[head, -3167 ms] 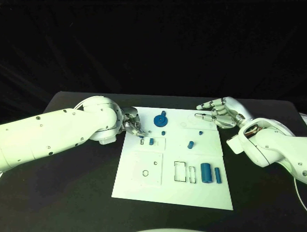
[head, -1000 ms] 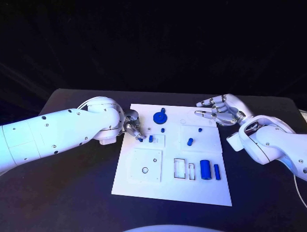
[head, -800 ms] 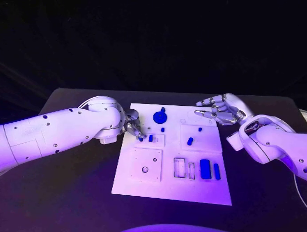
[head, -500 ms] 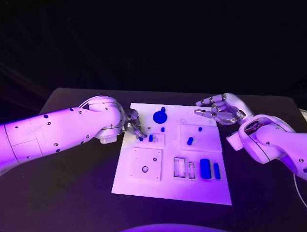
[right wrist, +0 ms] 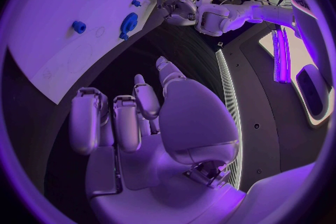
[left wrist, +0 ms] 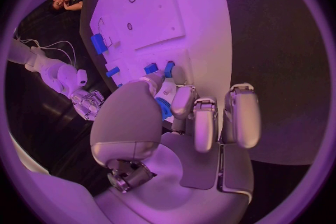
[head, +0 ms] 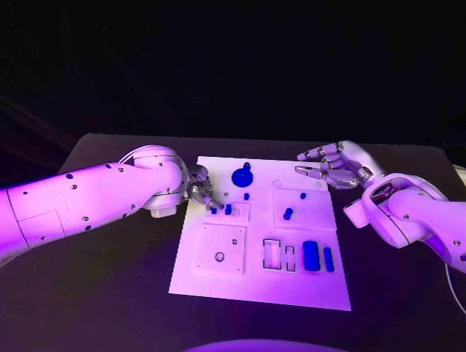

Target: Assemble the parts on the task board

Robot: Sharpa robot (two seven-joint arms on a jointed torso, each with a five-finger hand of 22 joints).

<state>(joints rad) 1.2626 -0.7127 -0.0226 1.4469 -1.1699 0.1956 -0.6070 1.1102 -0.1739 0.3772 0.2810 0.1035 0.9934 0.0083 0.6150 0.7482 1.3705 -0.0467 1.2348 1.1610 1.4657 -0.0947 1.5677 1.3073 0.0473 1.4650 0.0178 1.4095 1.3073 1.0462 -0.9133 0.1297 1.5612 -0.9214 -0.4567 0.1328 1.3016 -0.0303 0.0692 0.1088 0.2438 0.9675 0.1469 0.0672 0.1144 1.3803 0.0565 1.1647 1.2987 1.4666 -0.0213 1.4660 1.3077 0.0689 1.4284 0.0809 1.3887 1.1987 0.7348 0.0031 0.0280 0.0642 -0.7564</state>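
the white task board lies in the middle of the black table, its far edge near the table's far edge. eight blue parts can be counted on it besides the one at the left fingertips: a gear with a small bit just beyond it by the far edge, a small peg just nearer than the gear, a short peg toward the board's right edge, a slanted peg near the board's middle, a small upright piece in the square outline by the left edge, and a thick cylinder with a thinner bar beside it near the right edge, toward the near end. no writing can be read on the board. the left hand sits at the board's left edge with its fingers curled down close together onto a small blue part at their tips; whether it grips that part cannot be told. the right hand hovers over the board's far right corner, fingers loosely spread and holding nothing.
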